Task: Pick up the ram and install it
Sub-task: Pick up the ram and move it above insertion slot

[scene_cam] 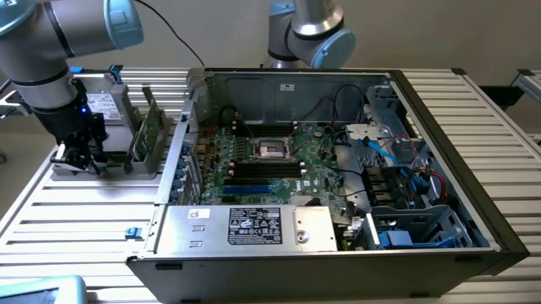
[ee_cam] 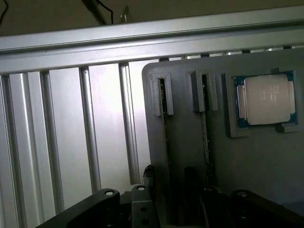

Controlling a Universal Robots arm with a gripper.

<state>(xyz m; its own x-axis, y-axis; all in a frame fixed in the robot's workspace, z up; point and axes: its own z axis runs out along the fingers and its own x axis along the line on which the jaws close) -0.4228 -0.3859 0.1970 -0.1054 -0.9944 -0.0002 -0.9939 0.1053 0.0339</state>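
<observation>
**Robot fingers straddle a ram stick in its grey holder, beside an open computer**

The ram point(ee_cam: 165, 137) stands on its long edge in a slot of a grey holder point(ee_cam: 266, 171). From the wrist view it is seen edge-on, as a thin dark line. The gripper point(ee_cam: 169, 179) is right over it. Its dark fingers point(ee_cam: 148, 176) stand apart, one on each side of the stick. Grey holder shows between each finger and the ram, so the fingers are open around it and not clamped on it. The ram's far end sits in a raised bracket of the holder.

A second stick point(ee_cam: 205, 137) stands in a parallel slot just beside the first. Past that one, a square silver processor chip point(ee_cam: 266, 99) lies flat in its own square recess. On the ram's other side is the bare slatted metal surface point(ee_cam: 66, 142), which ends at a rail.

In the exterior view, the arm point(scene_cam: 50, 50) comes down from the upper left of the frame. The gripper point(scene_cam: 78, 157) is low over the holder point(scene_cam: 110, 172) at the middle left. A grey drive with a white label point(scene_cam: 108, 104) stands upright on the holder behind the gripper.

An open computer case point(scene_cam: 287, 88) lies on the surface point(scene_cam: 76, 215) and takes up the centre and right of the frame. Inside it is a green motherboard point(scene_cam: 253, 183), with long black slots point(scene_cam: 266, 168) across its middle.
</observation>
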